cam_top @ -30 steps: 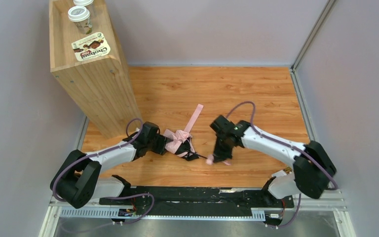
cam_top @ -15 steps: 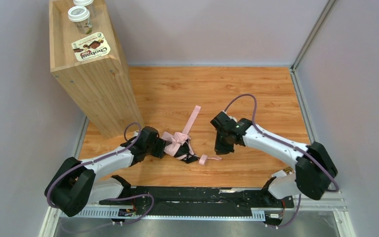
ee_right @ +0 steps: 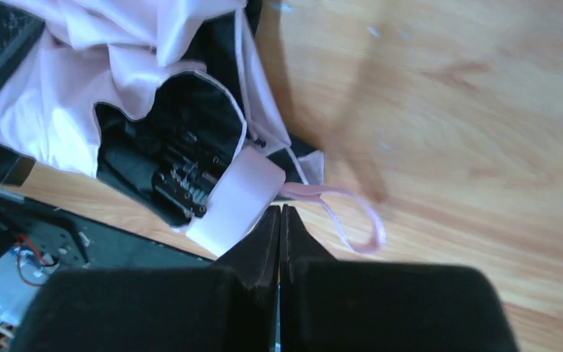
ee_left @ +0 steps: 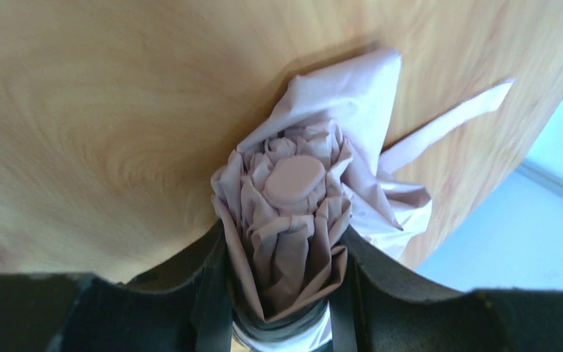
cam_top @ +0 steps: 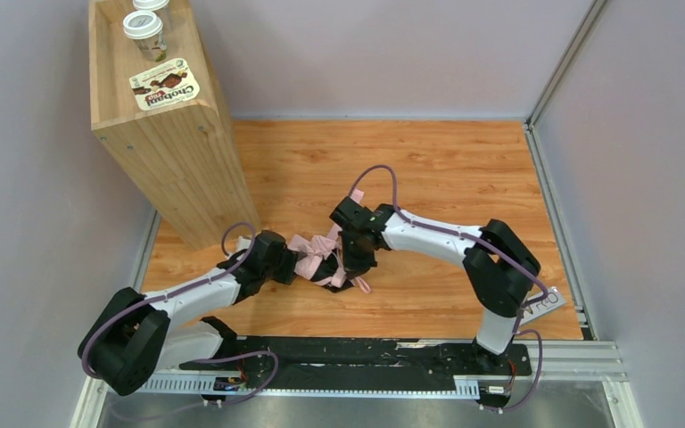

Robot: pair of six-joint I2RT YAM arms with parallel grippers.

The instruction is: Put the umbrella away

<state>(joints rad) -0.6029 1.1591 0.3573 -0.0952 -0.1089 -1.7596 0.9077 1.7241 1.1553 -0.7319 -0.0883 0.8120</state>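
On the left, our left hand (cam_top: 290,265) is clamped on the umbrella (cam_top: 319,252), a loosely gathered pink bundle lying on the worktop (cam_top: 446,169) between the two arms. The left wrist view shows the fingers (ee_left: 209,286) on either side of the pleated fabric, just below the cap. We judge the step in hand to be tidying the bundle so its strap can go round it.

That left hold should be firm enough to stop the bundle rolling but no tighter, since loose folds already bulge out beside it. Further right, the umbrella's pink handle shows, with a thin strap loop (ee_right: 358,226) lying on the wood.

Our right hand (ee_right: 280,214) has its fingers pressed together, tips just beside that handle. We cannot tell whether the thin strap is caught between them. To do this well, we would part those fingers first and take the closing strap itself rather than fabric. Then we would draw it round without dragging the bundle out of the left hand's hold.
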